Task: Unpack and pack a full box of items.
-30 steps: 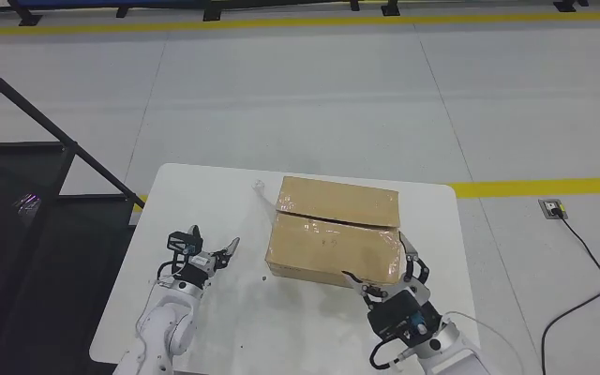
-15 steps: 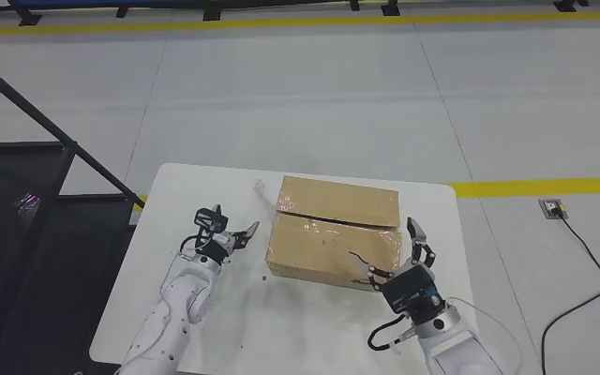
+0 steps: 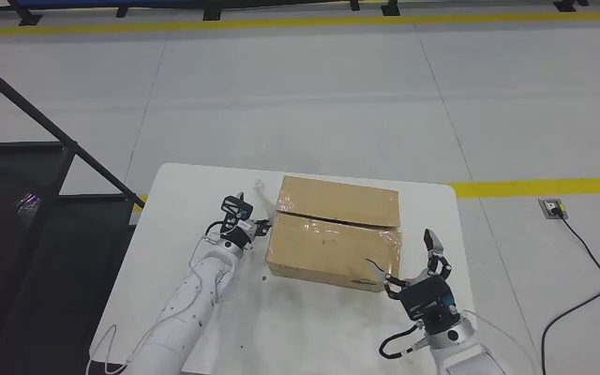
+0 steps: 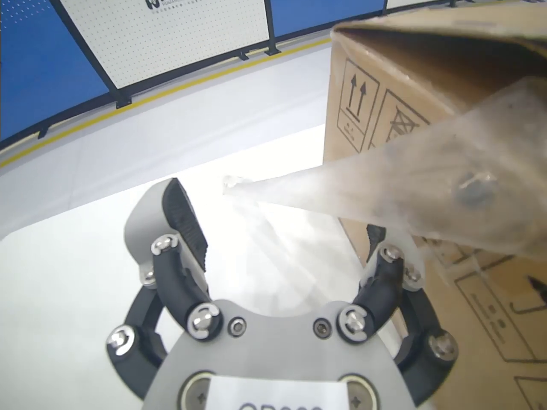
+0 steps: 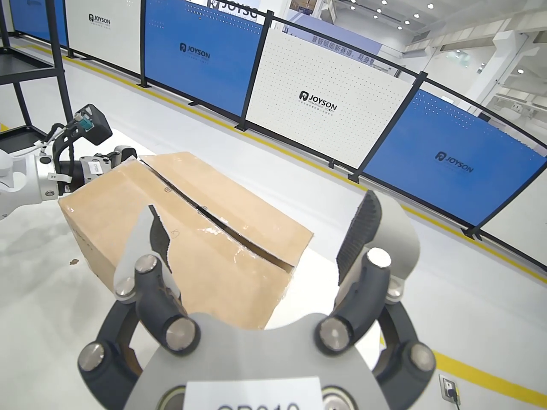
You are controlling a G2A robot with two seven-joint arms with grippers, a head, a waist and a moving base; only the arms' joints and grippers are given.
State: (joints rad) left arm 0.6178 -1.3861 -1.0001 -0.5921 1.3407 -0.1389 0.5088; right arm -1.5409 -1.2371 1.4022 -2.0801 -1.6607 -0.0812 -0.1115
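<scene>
A brown cardboard box [image 3: 333, 230] stands mid-table, its top flaps down with a dark seam between them [image 5: 222, 224]. A strip of clear tape [image 4: 384, 189] sticks out from the box's upper left edge [image 3: 262, 191]. My left gripper [image 3: 260, 226] is open at the box's left side; in the left wrist view [image 4: 277, 215] the tape strip hangs just above its spread fingers and the box [image 4: 376, 100] is right beside one finger. My right gripper [image 3: 406, 255] is open at the box's near right corner, with the corner [image 5: 192, 232] between and beyond its fingers [image 5: 256, 236].
The white table [image 3: 187, 244] has free room to the left of the box and along the near edge. A small brown scrap [image 5: 73, 262] lies on the table near the box. Grey floor with a yellow line [image 3: 525, 187] surrounds the table.
My left gripper has travelled from the table's left side up to the box's left face. My right gripper has slid rightward along the box's front to its right corner.
</scene>
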